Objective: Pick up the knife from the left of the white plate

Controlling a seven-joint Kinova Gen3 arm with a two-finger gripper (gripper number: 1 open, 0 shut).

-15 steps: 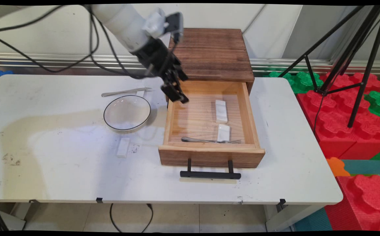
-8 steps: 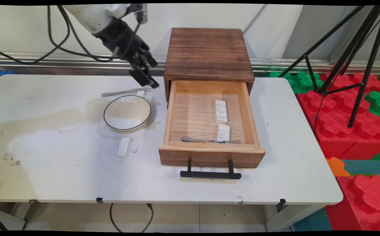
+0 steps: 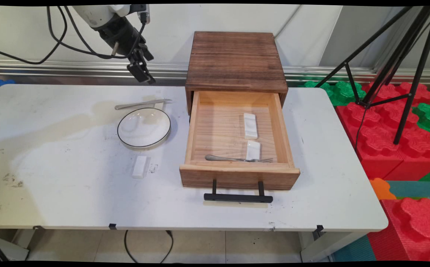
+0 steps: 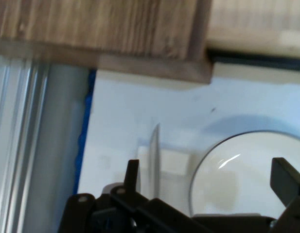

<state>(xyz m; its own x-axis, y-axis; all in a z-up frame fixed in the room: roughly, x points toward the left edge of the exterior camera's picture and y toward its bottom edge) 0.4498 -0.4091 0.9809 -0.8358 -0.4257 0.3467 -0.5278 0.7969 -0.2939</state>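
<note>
At the near side of the white table (image 3: 70,200) a small white block (image 3: 139,167) lies alone, and to its right the open wooden drawer (image 3: 237,174) juts forward by its black handle (image 3: 238,197), holding a fork (image 3: 237,159) across its front, its tines on one white rest (image 3: 253,150), with a second white rest (image 3: 250,126) behind. Farther back sits a black-rimmed white bowl (image 3: 144,127), and just beyond it a knife (image 3: 142,104). Above the table's far edge hangs the gripper (image 3: 141,73), empty, jaws wide apart, left of the dark wooden cabinet (image 3: 236,61).
</note>
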